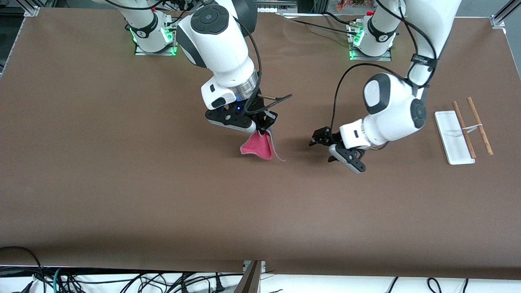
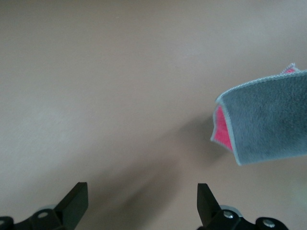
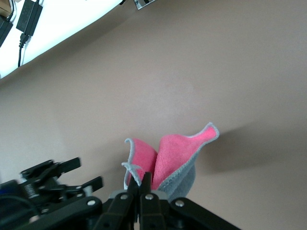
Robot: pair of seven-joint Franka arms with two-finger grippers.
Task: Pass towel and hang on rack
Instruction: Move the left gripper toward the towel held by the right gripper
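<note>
My right gripper [image 1: 262, 131] is shut on a corner of the towel [image 1: 258, 146] and holds it hanging above the middle of the table, pink-red side toward the front camera. In the right wrist view the towel [image 3: 180, 153] folds out from the shut fingers [image 3: 144, 187]. In the left wrist view its grey side [image 2: 268, 120] hangs in the air. My left gripper [image 1: 321, 148] is open and empty, well above the table, beside the towel toward the left arm's end. The rack [image 1: 462, 132] lies at the left arm's end, its white base [image 1: 449, 136] beside two brown rods [image 1: 480, 126].
The brown table [image 1: 163, 195] is bare around both grippers. Cables hang below its front edge [image 1: 122, 280]. The arm bases [image 1: 154, 36] stand along the table's back edge.
</note>
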